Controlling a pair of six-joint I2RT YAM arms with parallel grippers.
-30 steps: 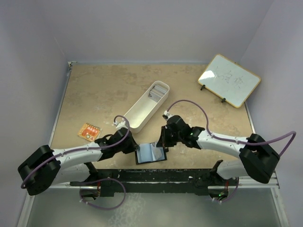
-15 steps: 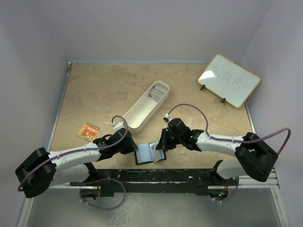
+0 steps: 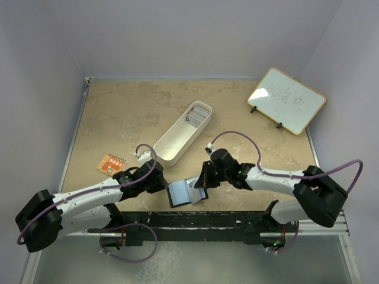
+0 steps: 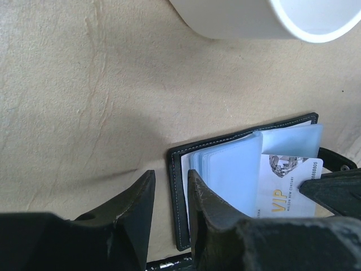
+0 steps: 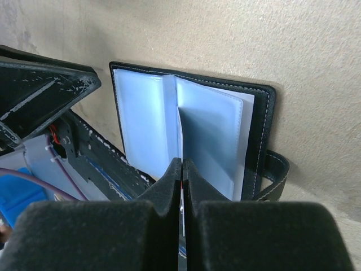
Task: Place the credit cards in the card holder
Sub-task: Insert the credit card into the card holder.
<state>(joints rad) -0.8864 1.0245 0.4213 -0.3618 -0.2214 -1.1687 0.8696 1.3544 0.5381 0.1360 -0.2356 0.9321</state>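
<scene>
The black card holder lies open near the table's front edge, its blue-grey sleeves fanned up. My right gripper is shut on a thin white credit card marked VIP, whose lower edge sits among the sleeves. My left gripper is open at the holder's left side, with the black stitched edge showing in the narrow gap between its fingers. More grey credit cards are stacked in the far end of the white tray.
An orange notebook lies flat on the table just behind the left arm. A small whiteboard stands at the back right. The white tray's rounded end is just beyond the holder. The arms' black base rail runs along the front edge.
My left gripper has opened, letting go of the holder's left edge, and drawn back slightly to the left. The right gripper has stayed shut on the card and shifted a little toward the holder.
</scene>
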